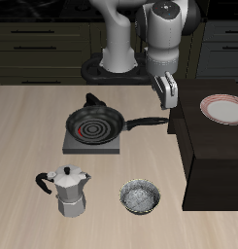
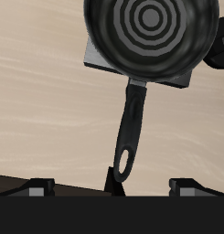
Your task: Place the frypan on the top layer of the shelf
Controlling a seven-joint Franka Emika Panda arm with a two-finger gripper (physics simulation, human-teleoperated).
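The frypan [image 1: 94, 124], round and black with grey rings inside it, sits on the grey burner plate [image 1: 70, 144]. Its long black handle [image 1: 148, 123] points toward the shelf [image 1: 213, 156], the large dark unit at the table's side. My gripper [image 1: 168, 101] hangs open and empty above the handle's end, just before the shelf's edge. In the wrist view the frypan [image 2: 152, 32] and its handle [image 2: 131, 123] lie below the gripper [image 2: 113, 187], with the handle's tip between the spread fingertips [image 2: 36, 187].
A pink-rimmed plate [image 1: 223, 108] lies on the shelf's top. A moka pot [image 1: 68, 191] and a small speckled bowl [image 1: 140, 197] stand near the table's front edge. Dark drawer cabinets line the back.
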